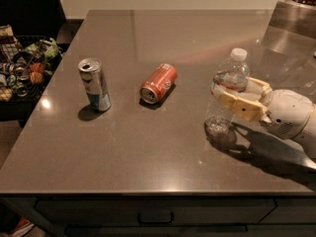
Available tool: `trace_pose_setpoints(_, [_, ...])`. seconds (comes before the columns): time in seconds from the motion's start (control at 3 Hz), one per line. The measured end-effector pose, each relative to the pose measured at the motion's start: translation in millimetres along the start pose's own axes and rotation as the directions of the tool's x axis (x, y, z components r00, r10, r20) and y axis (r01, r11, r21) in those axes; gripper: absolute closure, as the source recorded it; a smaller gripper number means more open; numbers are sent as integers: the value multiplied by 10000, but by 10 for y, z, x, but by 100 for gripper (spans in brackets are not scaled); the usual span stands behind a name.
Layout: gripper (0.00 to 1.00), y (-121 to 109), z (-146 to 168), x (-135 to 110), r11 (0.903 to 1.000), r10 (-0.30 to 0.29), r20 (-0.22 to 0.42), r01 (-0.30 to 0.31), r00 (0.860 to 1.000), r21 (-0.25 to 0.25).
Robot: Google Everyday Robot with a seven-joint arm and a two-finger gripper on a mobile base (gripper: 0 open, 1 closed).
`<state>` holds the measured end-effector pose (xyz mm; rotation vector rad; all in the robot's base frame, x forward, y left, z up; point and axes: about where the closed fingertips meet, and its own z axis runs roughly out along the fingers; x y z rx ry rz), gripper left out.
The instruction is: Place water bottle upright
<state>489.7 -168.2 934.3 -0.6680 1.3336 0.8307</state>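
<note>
The water bottle (223, 100), clear ribbed plastic with a white cap and a red-and-blue label band, stood upright near the right side of the table (148, 157), its base on the smooth, glossy grey-brown top. The gripper (231, 89) reached in from the right and was opening around the bottle's middle just under the label. One blocky tan finger crossed the front and the other lay behind, both joined to a rounded white wrist housing (289, 115). Well apart to the left, an orange soda can (158, 83) lay on its side. Farther left, a slim silver-blue can (94, 84) stood upright, its top opened. A wire basket (24, 68) of crumpled packets sat beyond the table's left edge.
</note>
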Motion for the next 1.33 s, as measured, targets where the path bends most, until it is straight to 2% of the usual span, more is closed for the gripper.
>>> trace_pose_setpoints(0.33, [54,-9,-9,20,10000,-35,182,36,9998,-69])
trace_pose_setpoints(0.67, [23,-34,-2,56,9998,-109,239,113,9997,-146])
trace_pose_setpoints(1.0, [0,-43,11,66,9997,-165,246,170,9996,-187])
trace_pose_setpoints(1.33, [0,-43,11,66,9997,-165,246,170,9996,-187])
